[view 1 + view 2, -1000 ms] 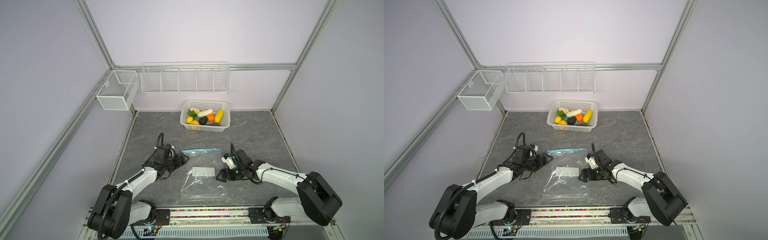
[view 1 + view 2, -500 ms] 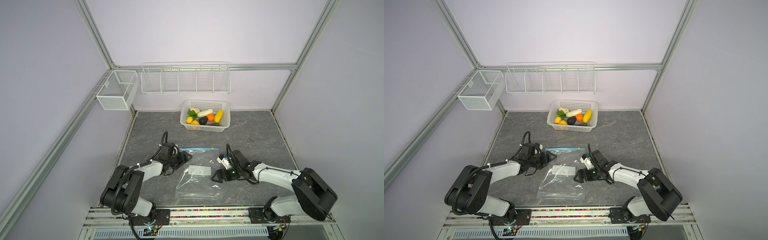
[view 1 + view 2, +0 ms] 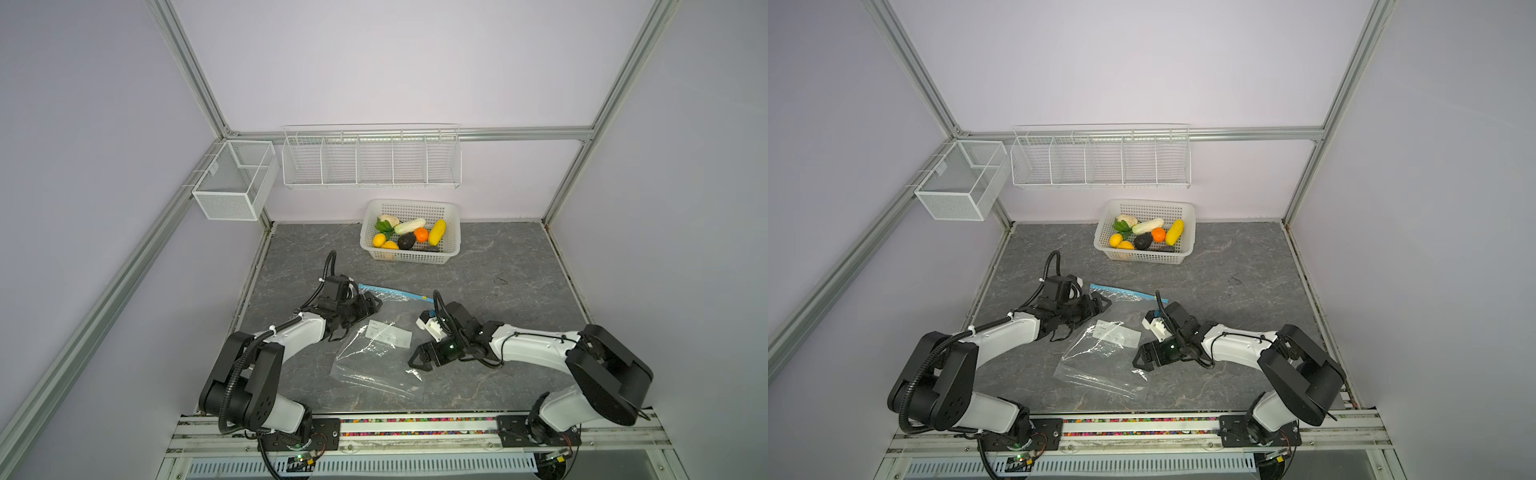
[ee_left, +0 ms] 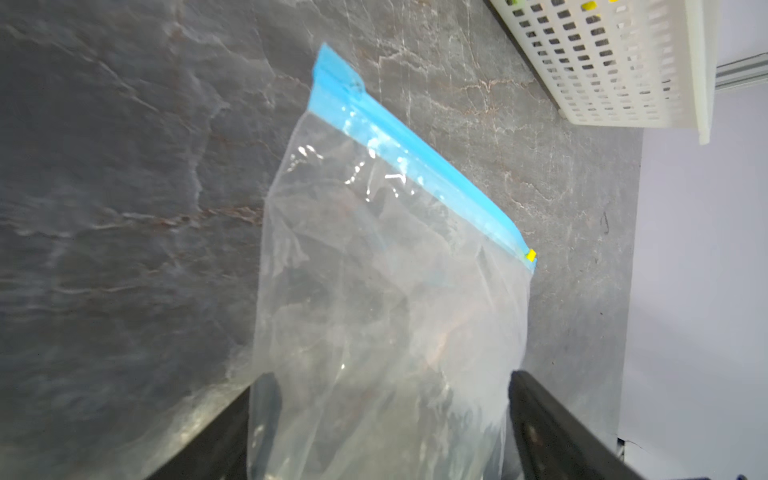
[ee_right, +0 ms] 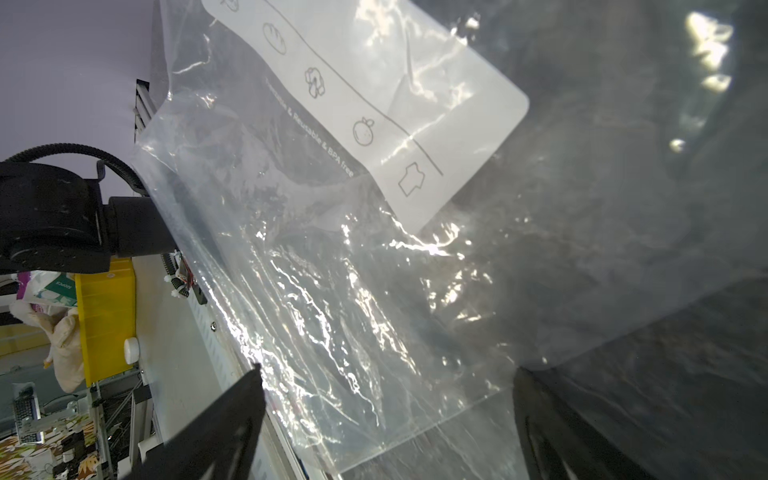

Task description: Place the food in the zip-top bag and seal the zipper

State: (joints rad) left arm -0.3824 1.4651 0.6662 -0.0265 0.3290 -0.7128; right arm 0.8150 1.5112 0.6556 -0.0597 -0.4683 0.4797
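Left pincer (image 3: 371, 302), right pincer (image 3: 417, 356): 2 agape; 1 zip-top bag (image 3: 374, 365)

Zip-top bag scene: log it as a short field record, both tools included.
bag: zip-top bag lies on the table, no food inside
zipper: zipper runs along the edge facing the basket; yellow slider tab at one end
food: food all in the white basket
left tool: left tool open, at the bag's zipper-end corner
right tool: right tool open, over the bag's opposite side edge
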